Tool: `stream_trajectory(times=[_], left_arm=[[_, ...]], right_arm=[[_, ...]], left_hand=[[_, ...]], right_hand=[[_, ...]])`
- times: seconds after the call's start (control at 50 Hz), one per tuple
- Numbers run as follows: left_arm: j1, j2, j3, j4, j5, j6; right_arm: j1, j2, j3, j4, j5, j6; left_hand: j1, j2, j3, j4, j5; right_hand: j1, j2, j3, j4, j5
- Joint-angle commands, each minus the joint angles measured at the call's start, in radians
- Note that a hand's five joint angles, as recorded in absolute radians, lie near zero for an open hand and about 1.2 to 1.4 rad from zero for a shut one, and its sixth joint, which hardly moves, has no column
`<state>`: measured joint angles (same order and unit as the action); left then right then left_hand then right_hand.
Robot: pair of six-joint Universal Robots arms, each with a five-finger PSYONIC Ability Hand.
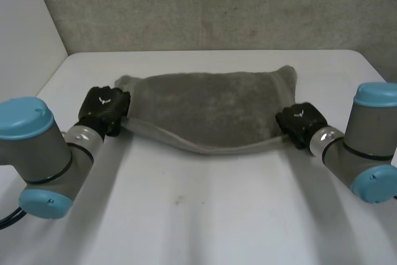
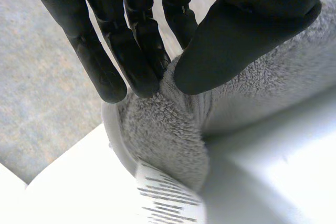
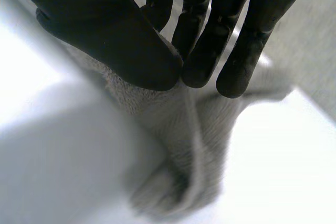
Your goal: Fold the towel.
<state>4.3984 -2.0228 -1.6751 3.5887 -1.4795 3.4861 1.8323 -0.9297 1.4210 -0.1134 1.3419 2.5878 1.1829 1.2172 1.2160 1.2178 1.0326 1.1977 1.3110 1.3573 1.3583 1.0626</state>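
Note:
A grey towel is spread open over the white table, its near edge sagging toward me. My left hand pinches the towel's left end between thumb and fingers; in the left wrist view the fingers and thumb press the fuzzy cloth together, with a white label hanging below. My right hand holds the towel's right end; the right wrist view shows its thumb and fingers closed on the cloth.
A grey wall stands behind the table's far edge. Bare table surface stretches in front of the towel between my two arms.

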Motion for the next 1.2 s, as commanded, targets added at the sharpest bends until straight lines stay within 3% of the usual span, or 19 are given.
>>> stream_trajectory(times=[0.02, 0.08, 0.18, 0.64, 0.7, 0.74, 0.86, 0.9, 1.02, 1.2], left_arm=[[0.027, 0.018, -0.021, -0.011, -0.002, 0.083], [0.029, 0.035, -0.025, -0.015, -0.002, 0.083], [0.033, 0.07, -0.037, -0.018, -0.002, 0.082], [0.027, 0.084, -0.055, -0.018, -0.002, 0.079], [0.029, 0.085, -0.054, -0.019, -0.002, 0.079], [0.03, 0.087, -0.054, -0.021, -0.002, 0.077], [0.029, 0.124, -0.046, -0.094, -0.004, 0.077], [0.029, 0.144, -0.044, -0.119, -0.004, 0.077], [0.032, 0.243, -0.043, -0.232, -0.012, 0.088], [0.038, 0.38, -0.084, -0.537, -0.012, 0.093]], right_arm=[[-0.08, 0.042, 0.015, -0.003, 0.009, 0.154], [-0.117, 0.022, 0.013, -0.003, 0.017, 0.272], [-0.152, 0.005, 0.018, -0.002, 0.02, 0.38], [-0.191, 0.042, 0.019, 0.015, 0.011, 0.442], [-0.191, 0.04, 0.016, 0.02, 0.002, 0.486], [-0.192, 0.028, 0.013, 0.021, -0.009, 0.509], [-0.214, -0.055, 0.009, 0.02, -0.014, 0.495], [-0.223, -0.16, 0.015, 0.017, -0.018, 0.462], [-0.219, -0.293, 0.033, 0.043, -0.021, 0.333], [-0.214, -0.501, 0.15, 0.269, 0.005, -0.196]], left_hand=[[0.213, 0.179, 0.18, 0.178, 0.189], [0.213, 0.179, 0.18, 0.178, 0.189], [0.213, 0.179, 0.18, 0.178, 0.189], [0.213, 0.179, 0.18, 0.178, 0.189], [0.213, 0.179, 0.18, 0.178, 0.189], [0.213, 0.179, 0.18, 0.178, 0.189], [0.213, 0.179, 0.18, 0.178, 0.189], [0.213, 0.179, 0.18, 0.178, 0.189], [0.213, 0.179, 0.18, 0.178, 0.189], [0.213, 0.179, 0.18, 0.178, 0.189]], right_hand=[[-0.192, -0.306, -0.352, -0.353, -0.232], [-0.396, -0.509, -0.555, -0.556, -0.435], [-0.511, -0.624, -0.67, -0.671, -0.55], [-0.578, -0.692, -0.738, -0.739, -0.618], [-0.388, -0.501, -0.547, -0.548, -0.427], [0.195, 0.082, 0.035, 0.035, 0.156], [0.199, 0.085, 0.039, 0.038, 0.159], [0.199, 0.085, 0.039, 0.038, 0.159], [0.199, 0.085, 0.039, 0.038, 0.159], [0.199, 0.085, 0.039, 0.038, 0.159]])
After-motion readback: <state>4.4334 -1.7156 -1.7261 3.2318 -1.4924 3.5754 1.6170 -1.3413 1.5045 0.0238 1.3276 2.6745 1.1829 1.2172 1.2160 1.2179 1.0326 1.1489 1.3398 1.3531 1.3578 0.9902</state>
